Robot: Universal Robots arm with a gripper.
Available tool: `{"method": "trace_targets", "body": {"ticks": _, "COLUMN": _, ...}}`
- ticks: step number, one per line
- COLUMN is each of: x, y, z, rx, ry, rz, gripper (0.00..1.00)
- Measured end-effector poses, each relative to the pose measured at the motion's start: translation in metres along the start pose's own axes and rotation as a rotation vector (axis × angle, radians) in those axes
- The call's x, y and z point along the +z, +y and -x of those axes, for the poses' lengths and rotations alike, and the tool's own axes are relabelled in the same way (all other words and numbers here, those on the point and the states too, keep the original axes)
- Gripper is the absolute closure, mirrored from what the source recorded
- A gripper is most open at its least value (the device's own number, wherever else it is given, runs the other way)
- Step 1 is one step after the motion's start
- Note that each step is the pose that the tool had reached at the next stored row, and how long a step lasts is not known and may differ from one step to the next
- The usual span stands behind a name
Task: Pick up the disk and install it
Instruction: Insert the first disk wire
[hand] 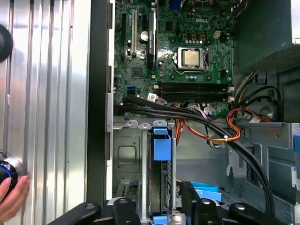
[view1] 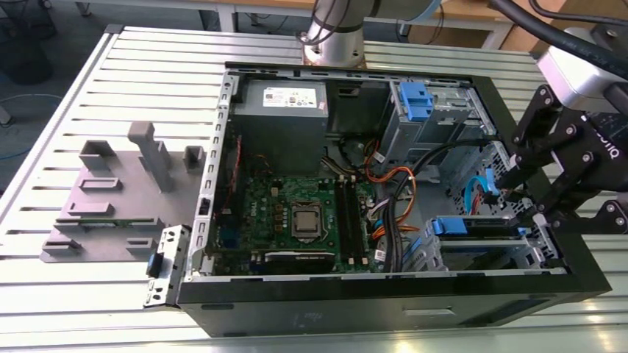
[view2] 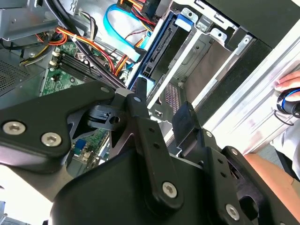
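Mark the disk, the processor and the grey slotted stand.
the disk (hand: 161,150), first wrist view, on its blue carrier frame
the processor (hand: 191,57), first wrist view, middle of its metal lid
the grey slotted stand (view1: 135,198), exterior view, on its flat base

We see a blue frame on the disk (hand: 161,150), a green motherboard (view1: 294,213), orange and black cables (hand: 224,137), a grey stand (view1: 118,198), and a silver ribbed surface (view1: 98,309).

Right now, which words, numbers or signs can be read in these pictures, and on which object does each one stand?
White label on the grey metal power supply box, exterior view: printed lines and symbols, too small to read.
Green motherboard, first wrist view: a short white maker's mark, "DELL", and tiny component codes, the codes too small to quote reliably.
No other text here can be quoted with confidence.
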State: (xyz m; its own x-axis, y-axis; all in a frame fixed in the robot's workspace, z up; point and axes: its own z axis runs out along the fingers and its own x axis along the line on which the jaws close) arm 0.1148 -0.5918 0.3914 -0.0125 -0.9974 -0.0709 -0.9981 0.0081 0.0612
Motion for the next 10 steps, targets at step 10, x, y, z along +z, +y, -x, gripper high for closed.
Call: {"method": "trace_targets", "body": {"ticks": 10, "x": 0.0079, "y": -0.0004, "z": 0.0089, "rx": 0.0, "ry": -0.0007, "rz": 0.0, "gripper": 0.51}}
